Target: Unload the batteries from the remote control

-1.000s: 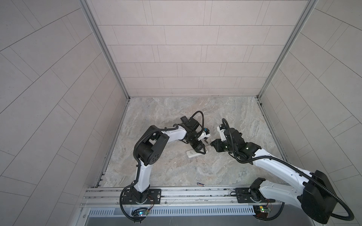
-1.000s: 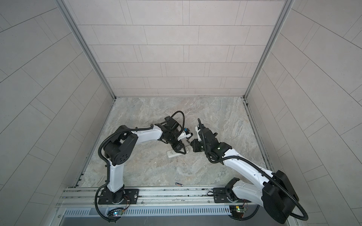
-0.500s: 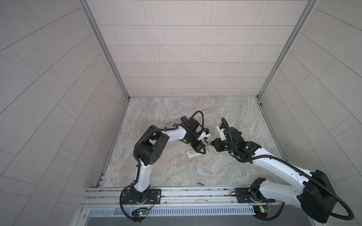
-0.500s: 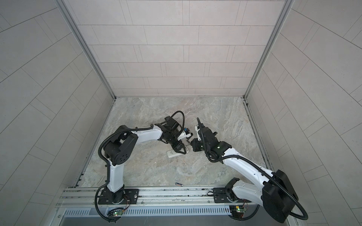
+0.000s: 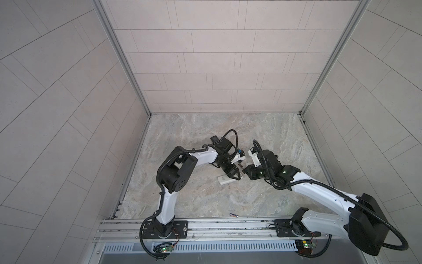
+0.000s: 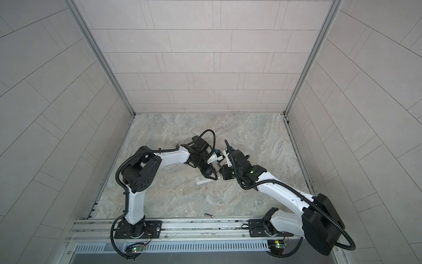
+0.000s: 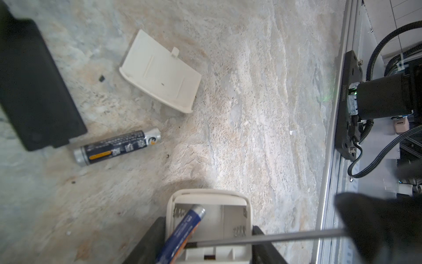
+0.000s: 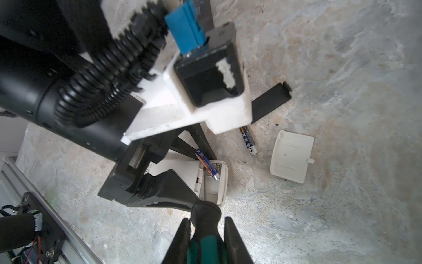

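Left pincer (image 7: 210, 248) closed on the white remote control (image 7: 210, 193), one finger against each long side; in both top views the remote control (image 5: 225, 181) lies near the middle of the desk (image 7: 251, 114), back face up, battery bay uncovered.

Bay contents: one blue battery (image 7: 183, 229), tilted; its metal end sits low by a spring at the bay's end, its other end is lifted clear of the bay; same tilt seen in the right wrist view (image 8: 207, 165).

Right pincer (image 8: 206, 242) clamped on the green-and-black handle of a screwdriver (image 8: 205, 213); the shaft runs from the side into the bay and its tip ends at the blue battery; whether tip and battery touch cannot be told, the spot is blurred.

Loose items on the desk: a dark battery (image 7: 117, 147) lying flat, near the remote control but apart from it; a white cover plate (image 7: 159, 73), inner face up, beside that battery and not touching it; a black cover plate (image 8: 270, 102) on the battery's other side, partly hidden behind the left wrist camera mount.

A third battery (image 5: 233, 214) lies alone close to the front rail (image 5: 205, 222), well apart from everything else; also seen in a top view (image 6: 208, 214).
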Robot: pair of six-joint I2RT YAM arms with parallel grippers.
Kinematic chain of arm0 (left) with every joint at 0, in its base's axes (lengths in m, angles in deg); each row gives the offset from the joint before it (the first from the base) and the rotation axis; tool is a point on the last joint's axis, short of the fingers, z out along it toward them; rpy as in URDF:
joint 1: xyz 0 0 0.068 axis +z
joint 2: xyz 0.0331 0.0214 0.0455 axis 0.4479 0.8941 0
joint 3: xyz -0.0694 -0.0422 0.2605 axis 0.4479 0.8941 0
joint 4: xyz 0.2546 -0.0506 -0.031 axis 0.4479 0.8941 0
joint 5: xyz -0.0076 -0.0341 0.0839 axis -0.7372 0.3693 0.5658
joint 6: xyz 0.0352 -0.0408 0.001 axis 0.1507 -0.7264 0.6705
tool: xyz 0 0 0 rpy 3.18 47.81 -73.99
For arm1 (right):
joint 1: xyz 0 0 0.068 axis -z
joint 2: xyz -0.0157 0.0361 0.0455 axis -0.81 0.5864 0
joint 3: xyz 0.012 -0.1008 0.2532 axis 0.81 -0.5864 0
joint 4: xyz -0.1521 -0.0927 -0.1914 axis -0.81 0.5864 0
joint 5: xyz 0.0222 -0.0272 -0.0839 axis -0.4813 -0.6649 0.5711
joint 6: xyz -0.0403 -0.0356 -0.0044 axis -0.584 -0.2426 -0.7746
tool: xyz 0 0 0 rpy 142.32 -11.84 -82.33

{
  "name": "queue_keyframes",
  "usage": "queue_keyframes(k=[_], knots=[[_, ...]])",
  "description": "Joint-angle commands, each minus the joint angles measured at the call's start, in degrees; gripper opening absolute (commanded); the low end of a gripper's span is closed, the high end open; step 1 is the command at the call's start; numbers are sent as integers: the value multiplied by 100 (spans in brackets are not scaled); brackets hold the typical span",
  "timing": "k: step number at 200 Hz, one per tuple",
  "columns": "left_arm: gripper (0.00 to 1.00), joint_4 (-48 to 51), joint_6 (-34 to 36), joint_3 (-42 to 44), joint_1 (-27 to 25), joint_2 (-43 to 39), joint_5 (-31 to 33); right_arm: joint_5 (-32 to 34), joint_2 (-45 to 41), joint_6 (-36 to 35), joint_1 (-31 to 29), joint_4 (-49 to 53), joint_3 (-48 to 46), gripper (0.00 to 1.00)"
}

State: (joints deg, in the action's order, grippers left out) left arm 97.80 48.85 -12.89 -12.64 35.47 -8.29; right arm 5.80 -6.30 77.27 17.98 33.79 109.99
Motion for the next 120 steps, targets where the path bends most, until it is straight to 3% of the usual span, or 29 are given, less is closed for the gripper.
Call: queue_keyframes(k=[1, 69, 120], knots=[[40, 283, -6, -21, -5, 205, 48, 169, 139, -191, -122, 3, 122, 0], [40, 379, -6, -66, 4, 223, 37, 1336, -13, -411, -419, 307, 260, 0], [40, 467, -26, -107, 21, 254, 20, 1727, -434, -421, -426, 288, 213, 0]])
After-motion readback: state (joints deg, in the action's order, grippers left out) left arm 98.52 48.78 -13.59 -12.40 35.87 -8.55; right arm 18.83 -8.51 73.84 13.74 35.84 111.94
